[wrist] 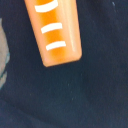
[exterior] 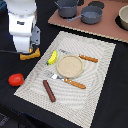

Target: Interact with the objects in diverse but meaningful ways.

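Orange-brown bread loaf (wrist: 56, 31) lies on dark table (wrist: 90, 95), off the placemat (exterior: 70, 75).

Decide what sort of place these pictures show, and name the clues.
Probably a play dining or kitchen setup on a dark table: a woven placemat set with a tan plate, fork and knife, two grey pots behind, and toy foods like the tomato.

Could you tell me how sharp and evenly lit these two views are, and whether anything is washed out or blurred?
Exterior view: soft and low in detail throughout; the white arm is bright, nearly washed out, and the pots lack crisp edges. Wrist view: the bread loaf fills only the upper part of the frame close up with blurred edges and a pale sheen along one side; the dark cloth shows almost no texture.
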Tool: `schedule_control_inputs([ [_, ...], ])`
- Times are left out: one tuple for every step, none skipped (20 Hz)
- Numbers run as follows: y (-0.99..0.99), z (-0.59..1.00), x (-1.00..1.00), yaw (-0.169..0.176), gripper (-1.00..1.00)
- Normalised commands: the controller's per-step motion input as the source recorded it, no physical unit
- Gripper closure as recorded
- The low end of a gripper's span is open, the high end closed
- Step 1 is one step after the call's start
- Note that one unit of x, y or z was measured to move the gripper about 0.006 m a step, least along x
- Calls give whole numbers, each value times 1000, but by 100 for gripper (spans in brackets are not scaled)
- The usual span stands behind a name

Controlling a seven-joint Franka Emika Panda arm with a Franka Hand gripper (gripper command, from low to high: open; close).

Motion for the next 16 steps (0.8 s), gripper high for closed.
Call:
schedule_control_inputs([
  [9, -166, 0, 28, -100],
  [37, -197, 0, 27, -100],
  [94, -243, -31, 32, -100],
  [89, -283, -71, 41, -100],
  [74, -294, -74, 39, -100],
  [83, -306, -80, 34, -100],
  [71, -320, -54, 33, -100],
  [49, -343, -49, 33, -100],
  [69, -343, -77, 33, -100],
  [74, -351, -134, 34, -100],
  [106, -340, -254, 35, -100],
  [103, -343, -331, 39, -100],
  [129, -337, -343, 48, -100],
  [126, -357, -346, 55, -100],
  [94, -360, -346, 58, -100],
  [89, -357, -354, 55, -100],
])
